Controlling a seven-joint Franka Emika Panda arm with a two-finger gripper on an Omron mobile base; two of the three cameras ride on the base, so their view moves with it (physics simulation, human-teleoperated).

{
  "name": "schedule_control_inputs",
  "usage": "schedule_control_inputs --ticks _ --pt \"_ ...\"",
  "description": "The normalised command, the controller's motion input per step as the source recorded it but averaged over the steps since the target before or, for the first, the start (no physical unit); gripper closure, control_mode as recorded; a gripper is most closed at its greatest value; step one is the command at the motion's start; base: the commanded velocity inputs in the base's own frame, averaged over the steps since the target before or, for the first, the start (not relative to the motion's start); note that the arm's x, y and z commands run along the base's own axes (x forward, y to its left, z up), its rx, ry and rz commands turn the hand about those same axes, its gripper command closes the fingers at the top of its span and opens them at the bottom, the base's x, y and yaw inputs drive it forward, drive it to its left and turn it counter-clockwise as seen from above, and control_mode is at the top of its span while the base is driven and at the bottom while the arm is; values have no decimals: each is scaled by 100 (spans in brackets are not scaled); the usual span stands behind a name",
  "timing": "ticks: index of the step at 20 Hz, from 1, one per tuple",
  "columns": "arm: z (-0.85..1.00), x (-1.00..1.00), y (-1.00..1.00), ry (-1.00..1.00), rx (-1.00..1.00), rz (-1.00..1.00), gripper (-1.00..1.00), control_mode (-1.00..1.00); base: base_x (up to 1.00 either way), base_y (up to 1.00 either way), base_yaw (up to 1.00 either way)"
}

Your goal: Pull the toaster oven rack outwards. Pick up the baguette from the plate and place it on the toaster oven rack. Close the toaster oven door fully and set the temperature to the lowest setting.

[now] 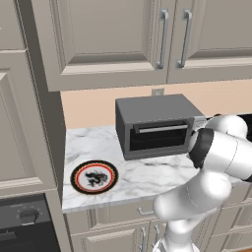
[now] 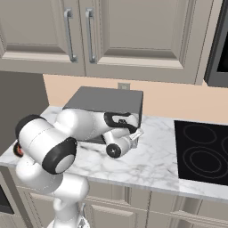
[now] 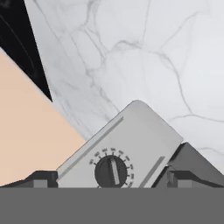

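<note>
The dark grey toaster oven point(image 1: 155, 118) stands at the back of the marble counter. Its door point(image 1: 160, 138) is up against the front, with the silver bar handle point(image 1: 162, 129) across its top. The rack and the baguette are hidden. The round plate point(image 1: 94, 176) with the orange-red rim lies bare at the front left. My gripper point(image 2: 135, 134) hangs at the oven's right end. In the hand view my gripper point(image 3: 109, 180) is open, and its fingertips point(image 3: 40, 178) stand apart on either side of a dark round knob point(image 3: 111, 171) on the silver side panel point(image 3: 131, 135), short of it.
A black cooktop point(image 2: 202, 151) is set in the counter to the oven's right. Wall cabinets point(image 1: 123, 34) hang above, and a built-in black oven point(image 1: 24, 226) sits low on the left. My own arm point(image 1: 221, 152) crosses in front of the oven's right end.
</note>
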Motion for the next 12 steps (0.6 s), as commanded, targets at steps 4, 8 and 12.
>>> schedule_control_inputs --ticks 4,8,12 --pt "-4 0 -14 -4 5 19 -100 -100 0 0 0" --pt "1 11 -30 0 1 24 -100 -100 0 0 0" --pt "0 10 -11 0 0 16 -100 -100 0 0 0"
